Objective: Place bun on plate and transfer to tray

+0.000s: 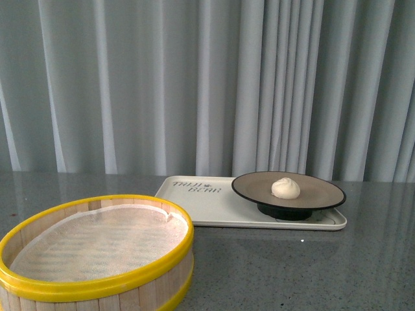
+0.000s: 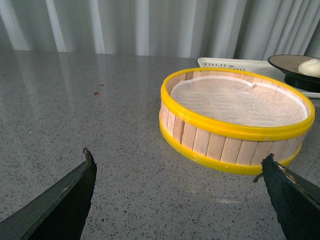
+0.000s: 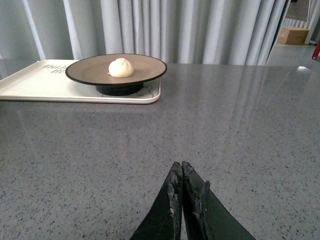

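Left gripper [image 2: 175, 172] spread wide, right gripper [image 3: 182, 177] pinched closed, both empty over speckled grey tabletop [image 1: 337, 265].
Pleated dome bun [image 1: 285, 188] upright on matte tan plate [image 1: 318, 192], at right end of rectangular cream tray [image 1: 214, 204]; tray's long axis left-right.

Table [image 1: 337, 272]: grey speckled stone-look top, polished, throws soft reflections. Steamer [image 1: 97, 259]: pale wood slats on the wall, glossy yellow bands that look plastic, white woven cloth liner inside. Tray [image 1: 214, 207]: cream plastic, smooth, slight sheen, dark print. Plate [image 1: 318, 191]: matte tan face, black rim and foot. Bun [image 1: 286, 188]: matte cream dough, pleated top. Curtain [image 1: 194, 84]: grey cloth, matte folds. Left gripper [image 2: 175, 170] and right gripper [image 3: 181, 172] fingers: dark, matte, scuffed edges.
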### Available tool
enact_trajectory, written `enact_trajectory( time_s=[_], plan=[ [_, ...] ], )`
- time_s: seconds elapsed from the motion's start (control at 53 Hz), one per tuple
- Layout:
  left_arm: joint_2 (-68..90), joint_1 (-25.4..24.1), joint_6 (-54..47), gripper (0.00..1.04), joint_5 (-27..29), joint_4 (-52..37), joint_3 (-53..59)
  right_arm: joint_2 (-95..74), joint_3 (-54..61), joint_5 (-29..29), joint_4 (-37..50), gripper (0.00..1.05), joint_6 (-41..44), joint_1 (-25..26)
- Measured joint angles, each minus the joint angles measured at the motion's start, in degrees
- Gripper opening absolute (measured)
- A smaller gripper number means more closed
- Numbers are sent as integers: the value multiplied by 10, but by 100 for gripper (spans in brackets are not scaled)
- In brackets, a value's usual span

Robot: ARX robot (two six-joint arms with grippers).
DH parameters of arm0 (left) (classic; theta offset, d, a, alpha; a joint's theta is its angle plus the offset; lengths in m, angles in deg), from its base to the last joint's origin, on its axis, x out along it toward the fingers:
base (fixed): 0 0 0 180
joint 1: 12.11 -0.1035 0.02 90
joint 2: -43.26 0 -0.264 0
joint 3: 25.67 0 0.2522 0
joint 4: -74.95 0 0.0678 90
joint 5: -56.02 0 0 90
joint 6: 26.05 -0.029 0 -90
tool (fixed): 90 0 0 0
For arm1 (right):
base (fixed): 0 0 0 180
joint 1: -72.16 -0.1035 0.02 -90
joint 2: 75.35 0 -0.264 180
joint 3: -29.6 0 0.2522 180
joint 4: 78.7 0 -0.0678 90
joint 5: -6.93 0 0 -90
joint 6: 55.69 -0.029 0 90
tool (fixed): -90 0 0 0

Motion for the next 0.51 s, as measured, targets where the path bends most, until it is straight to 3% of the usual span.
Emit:
enact_trajectory(
  time_s=[0.113,0.509],
  plan=[
    [0,0,0,98,0,0,0,13,21,0,13,2,0,0],
    [0,0,0,98,0,0,0,109,22,0,-80,2,0,0]
  ],
)
